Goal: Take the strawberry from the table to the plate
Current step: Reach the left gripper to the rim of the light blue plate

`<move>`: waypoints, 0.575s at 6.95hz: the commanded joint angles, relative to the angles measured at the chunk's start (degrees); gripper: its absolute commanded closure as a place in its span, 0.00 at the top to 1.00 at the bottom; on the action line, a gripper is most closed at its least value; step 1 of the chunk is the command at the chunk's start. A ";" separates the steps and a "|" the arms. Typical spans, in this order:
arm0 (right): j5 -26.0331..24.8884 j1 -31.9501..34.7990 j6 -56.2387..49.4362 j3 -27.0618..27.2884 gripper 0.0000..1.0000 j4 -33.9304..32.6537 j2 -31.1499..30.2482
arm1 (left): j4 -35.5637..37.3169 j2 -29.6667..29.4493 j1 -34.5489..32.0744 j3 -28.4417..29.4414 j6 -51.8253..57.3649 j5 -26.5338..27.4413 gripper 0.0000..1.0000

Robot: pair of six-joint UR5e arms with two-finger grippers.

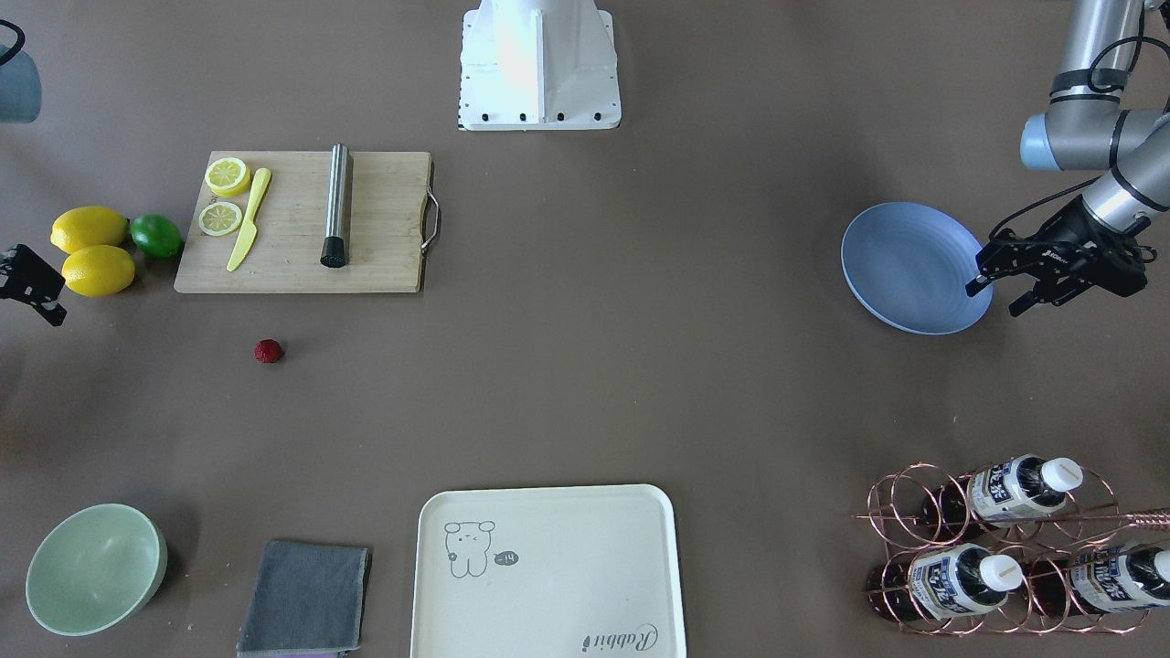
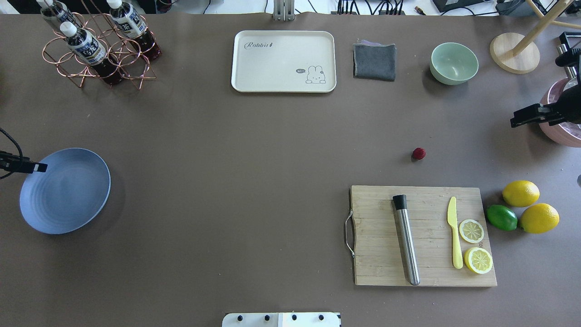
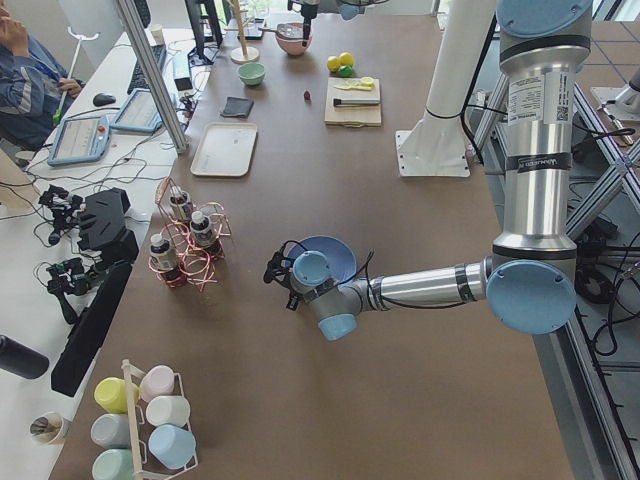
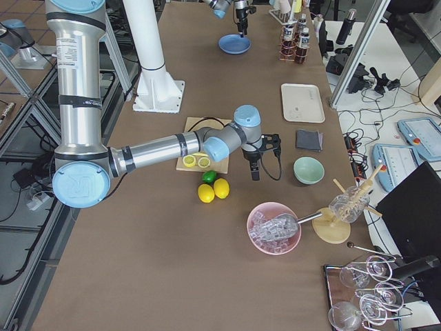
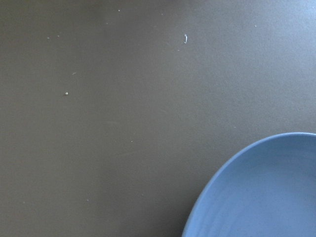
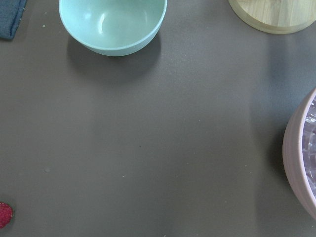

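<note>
Though apart from strawberry (image 1: 268, 351) — "Rabbit" tray (image 1: 567, 585).

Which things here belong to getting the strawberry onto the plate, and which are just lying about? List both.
For the job:
- strawberry
- plate
- table

Lying about:
- cutting board with yellow knife, lemon slices and metal cylinder
- lemons, lime
- green bowl
- grey cloth
- cream tray
- bottles

cream tray (image 2: 281, 63) w/ script "Rabbit", tiny "hi" bubble (image 2: 300, 71) by cartoon (image 2: 315, 75), bottle labels (image 1: 951, 578) illegible
</note>
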 commanded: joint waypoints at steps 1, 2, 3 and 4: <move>0.00 0.00 0.00 -0.06 1.00 0.00 0.07 | -0.33 0.35 0.30 -0.02 0.27 -0.24 0.52; 0.00 0.00 0.00 -0.06 1.00 0.00 0.07 | -0.33 0.35 0.64 -0.02 0.27 -0.33 0.51; 0.00 0.00 0.00 -0.15 1.00 0.00 0.07 | -0.33 0.35 1.17 -0.02 0.45 -0.25 0.49; 0.00 -0.09 0.00 -0.15 1.00 0.00 0.07 | -0.33 0.35 1.44 -0.02 0.45 -0.33 0.42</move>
